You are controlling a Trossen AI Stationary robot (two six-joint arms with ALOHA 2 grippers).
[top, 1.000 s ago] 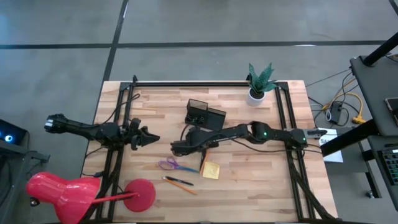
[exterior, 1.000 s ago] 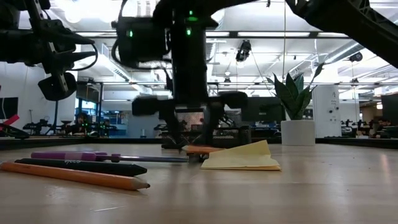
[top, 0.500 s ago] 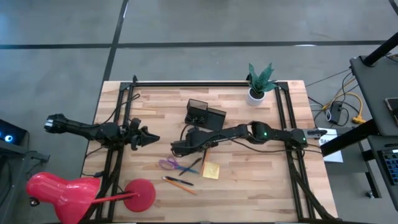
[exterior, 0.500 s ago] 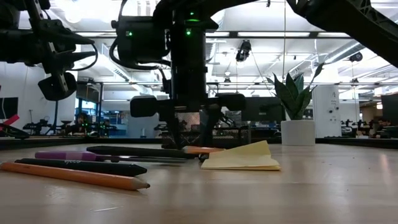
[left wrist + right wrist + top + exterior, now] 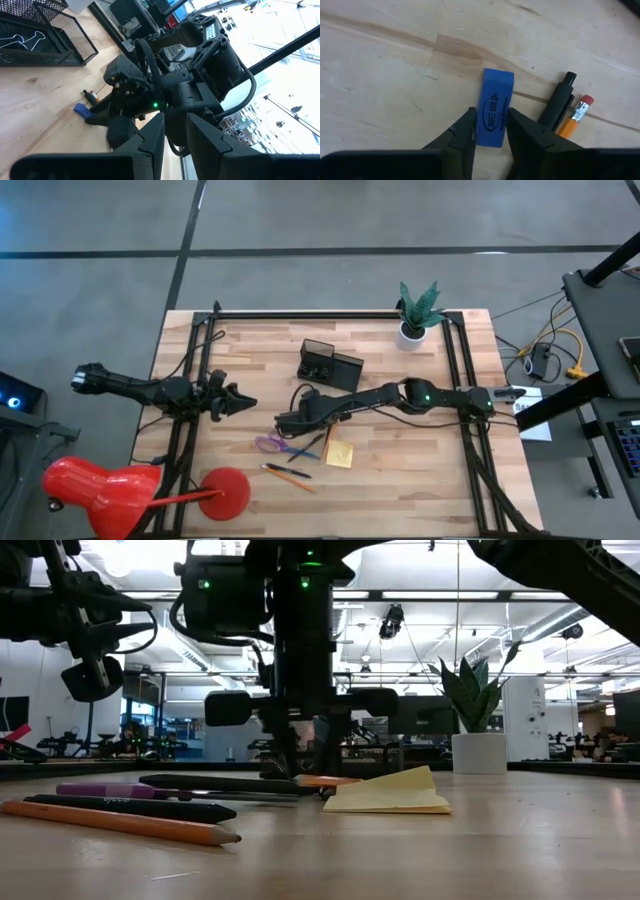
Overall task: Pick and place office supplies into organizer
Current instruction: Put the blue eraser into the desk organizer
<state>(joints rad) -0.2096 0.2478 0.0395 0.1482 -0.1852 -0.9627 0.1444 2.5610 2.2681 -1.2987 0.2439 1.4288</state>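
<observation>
The right gripper [image 5: 489,131] pinches a smooth blue rectangular eraser [image 5: 495,114] flat on the pale grained wooden table [image 5: 380,75], in front of the black mesh organizer [image 5: 330,363]. A dark pen [image 5: 559,101] and orange pencil [image 5: 575,116] lie just beside. The left gripper [image 5: 240,402] hovers well apart, its matte dark fingers narrowly parted and empty.

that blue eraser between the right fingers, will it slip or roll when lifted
The eraser is a flat-sided block, so it probably won't roll. The right gripper brackets its long sides, which should hold squarely. It looks small and rubbery, likely light and grippy rather than slippery.
</observation>
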